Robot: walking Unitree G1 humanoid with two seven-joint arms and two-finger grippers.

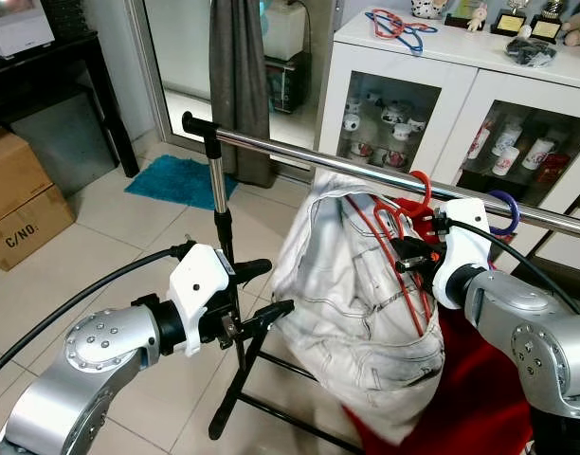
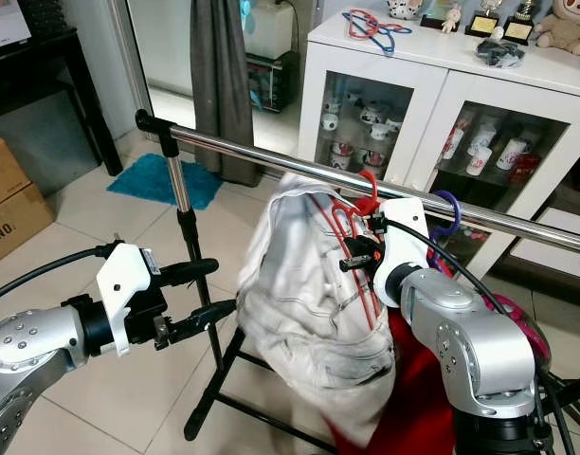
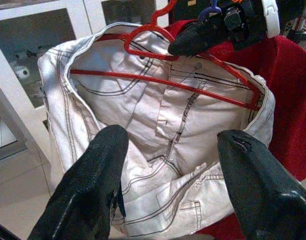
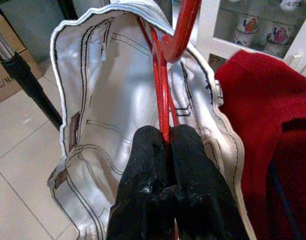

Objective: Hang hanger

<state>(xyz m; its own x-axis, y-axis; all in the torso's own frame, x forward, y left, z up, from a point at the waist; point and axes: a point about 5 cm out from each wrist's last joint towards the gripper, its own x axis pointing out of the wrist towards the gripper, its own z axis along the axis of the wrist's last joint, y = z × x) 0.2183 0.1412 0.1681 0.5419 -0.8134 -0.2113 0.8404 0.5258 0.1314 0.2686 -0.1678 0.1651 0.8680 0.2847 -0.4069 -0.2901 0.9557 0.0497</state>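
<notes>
The right gripper pinched the red hanger carrying white jeans, its hook at the chrome rail but seemingly not yet settled over it. The left gripper hovered spread beside the jeans. Judged nearly done: seat hook, release

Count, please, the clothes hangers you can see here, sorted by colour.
Red: 2 (held red hanger in the right end effector; spare red hanger on the cabinet)
Blue: 1 (blue hanger, also on the cabinet)
Purple: 1 (purple hanger at the rail)
Total: 4
</notes>
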